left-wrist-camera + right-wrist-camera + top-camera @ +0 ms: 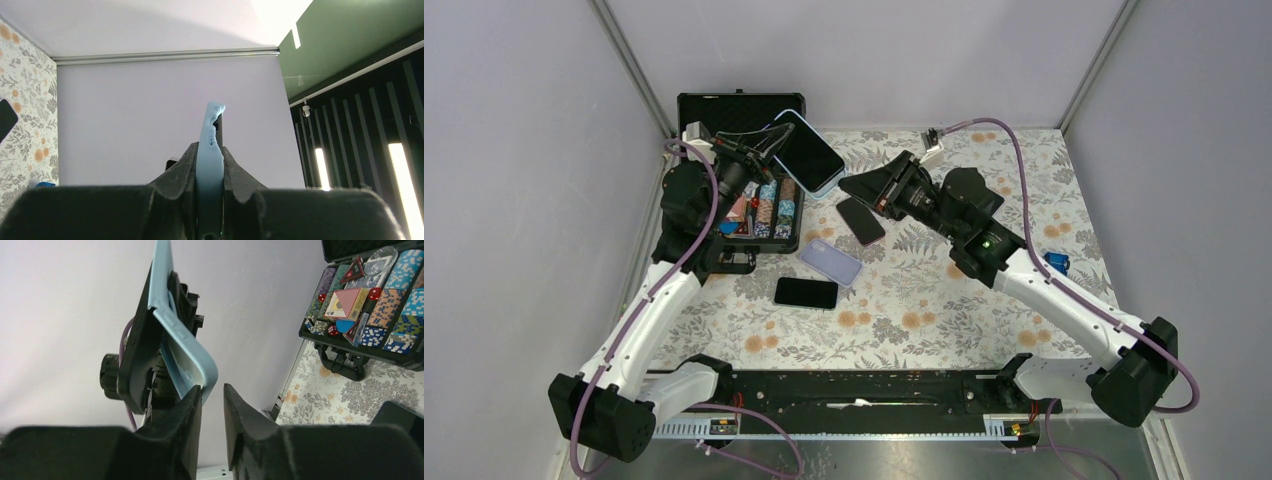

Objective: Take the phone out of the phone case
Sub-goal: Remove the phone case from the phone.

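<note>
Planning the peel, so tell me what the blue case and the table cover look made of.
Case: looks like soft silicone or rubbery plastic, matte pale blue; its corner flexes away from the phone. Table cover: seems printed cloth or vinyl, floral, low sheen, lying flat; which one the look leaves open.

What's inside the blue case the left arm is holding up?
A dark phone sits in the blue case; one case corner gapes away from it. The left gripper covers the clamped edge, so seating there is hidden.
</note>
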Controlling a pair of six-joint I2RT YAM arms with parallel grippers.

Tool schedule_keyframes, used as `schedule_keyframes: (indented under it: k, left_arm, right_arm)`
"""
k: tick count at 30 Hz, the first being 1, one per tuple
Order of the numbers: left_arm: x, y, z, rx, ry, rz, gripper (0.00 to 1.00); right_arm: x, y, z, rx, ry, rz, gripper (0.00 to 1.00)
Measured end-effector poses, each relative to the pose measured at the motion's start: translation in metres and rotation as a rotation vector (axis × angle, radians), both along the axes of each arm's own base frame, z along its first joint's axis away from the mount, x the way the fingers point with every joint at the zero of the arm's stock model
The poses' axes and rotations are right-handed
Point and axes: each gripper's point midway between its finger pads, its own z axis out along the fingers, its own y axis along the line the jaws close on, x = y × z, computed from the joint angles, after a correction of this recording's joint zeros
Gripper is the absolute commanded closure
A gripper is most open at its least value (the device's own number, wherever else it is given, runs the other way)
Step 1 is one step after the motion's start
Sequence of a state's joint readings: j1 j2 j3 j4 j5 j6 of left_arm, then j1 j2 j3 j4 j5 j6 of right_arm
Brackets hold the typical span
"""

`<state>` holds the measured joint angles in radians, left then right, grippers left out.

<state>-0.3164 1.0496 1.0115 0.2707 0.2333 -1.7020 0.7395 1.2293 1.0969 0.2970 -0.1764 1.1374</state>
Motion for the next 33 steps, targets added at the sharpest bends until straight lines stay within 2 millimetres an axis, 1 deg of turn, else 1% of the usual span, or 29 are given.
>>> schedule_keyframes:
  k: [3,5,7,10,13,17,20,21,23,25,26,27,28,30,31,32,33]
  left_arm:
    - [0.0,0.001,0.0,0.0,-0.001,0.003,1.0]
    - [0.0,0.0,0.0,0.0,0.0,-0.002,1.0]
    - [-0.002,-0.001,0.001,-0.006,-0.005,-0.013,1.0]
    - [-0.002,0.0,0.003,-0.013,-0.013,-0.014,1.0]
    - [-0.001,0.002,0.005,-0.022,-0.018,-0.005,1.0]
    - [0.002,0.004,0.007,-0.031,-0.026,0.007,1.0]
    - [0.004,0.001,0.006,-0.035,-0.024,-0.007,1.0]
    - [0.004,0.0,0.005,-0.036,-0.018,-0.015,1.0]
    - [0.003,-0.004,0.005,-0.041,-0.017,-0.031,1.0]
    - [0.002,-0.006,0.006,-0.045,-0.021,-0.039,1.0]
    - [0.001,-0.006,0.006,-0.044,-0.023,-0.04,1.0]
    - [0.001,-0.006,0.006,-0.041,-0.023,-0.039,1.0]
    - [0.003,-0.006,0.004,-0.033,-0.025,-0.033,1.0]
    - [0.004,-0.005,0.003,-0.021,-0.029,-0.027,1.0]
    - [0.004,-0.005,0.003,-0.011,-0.036,-0.022,0.95]
    - [0.004,-0.004,0.004,0.003,-0.042,-0.017,0.86]
    - [0.005,-0.004,0.003,0.018,-0.044,-0.011,0.75]
  right_arm:
    - [0.007,-0.001,-0.005,0.007,0.034,-0.012,0.48]
    - [0.011,0.0,-0.009,0.005,0.045,-0.016,0.42]
    - [0.014,0.001,-0.012,0.001,0.051,-0.013,0.38]
    - [0.016,0.006,-0.017,0.0,0.054,0.012,0.38]
    - [0.018,0.011,-0.015,0.014,0.047,0.044,0.4]
    - [0.017,0.02,-0.004,0.067,0.002,0.098,0.43]
    - [0.01,0.027,0.009,0.115,-0.061,0.154,0.43]
    - [0.008,0.029,0.012,0.125,-0.078,0.166,0.44]
    - [0.005,0.033,0.016,0.142,-0.103,0.19,0.54]
    - [0.002,0.035,0.021,0.166,-0.128,0.21,0.76]
    - [0.001,0.036,0.023,0.179,-0.138,0.217,0.85]
    - [0.001,0.037,0.025,0.187,-0.148,0.223,0.95]
    - [-0.001,0.038,0.029,0.205,-0.153,0.237,1.0]
    - [-0.002,0.039,0.03,0.219,-0.159,0.252,1.0]
    - [-0.002,0.04,0.03,0.221,-0.161,0.257,1.0]
    - [-0.001,0.041,0.029,0.223,-0.163,0.258,1.0]
    - [-0.001,0.041,0.029,0.223,-0.163,0.258,1.0]
